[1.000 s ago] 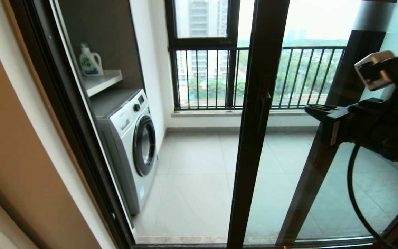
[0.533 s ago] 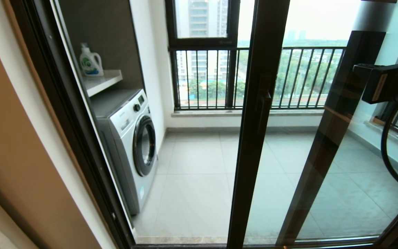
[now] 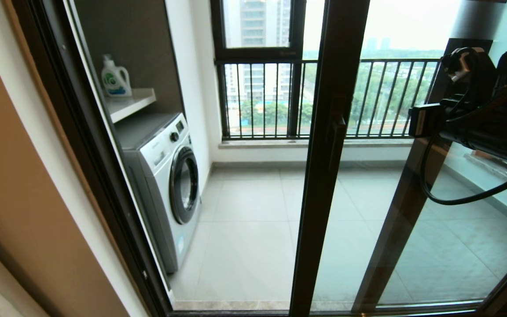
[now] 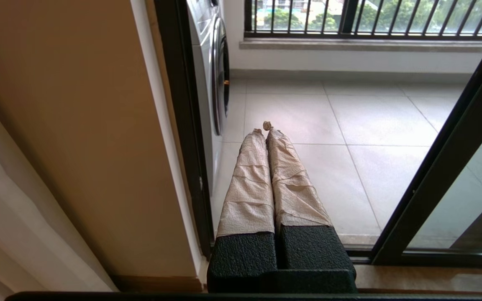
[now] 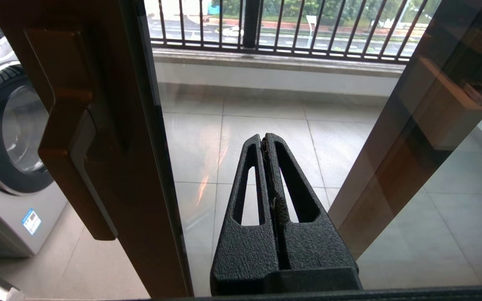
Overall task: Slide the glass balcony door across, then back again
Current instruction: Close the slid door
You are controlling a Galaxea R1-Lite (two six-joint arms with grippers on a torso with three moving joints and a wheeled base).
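Observation:
The glass balcony door's dark upright (image 3: 329, 132) stands mid-doorway, its short bar handle (image 3: 337, 137) on the edge. The opening to its left is uncovered. My right arm (image 3: 478, 123) is raised at handle height, to the right of that upright. In the right wrist view my right gripper (image 5: 265, 137) is shut and empty. It points at the door's glass pane (image 5: 207, 138), apart from the handle (image 5: 71, 142). My left gripper (image 4: 265, 128), with tape-wrapped fingers, is shut and empty, low by the left door jamb (image 4: 182, 125).
A second dark-framed glass panel with no handle (image 3: 412, 207) overlaps at the right. On the balcony stand a washing machine (image 3: 170, 176) and a shelf with a detergent bottle (image 3: 115, 79). The outer window with railing bars (image 3: 262, 101) is behind. A beige wall (image 3: 16, 176) is on the left.
My right arm swung up and to the right, then came back left to handle height, its gripper now facing the glass. The door upright has not moved.

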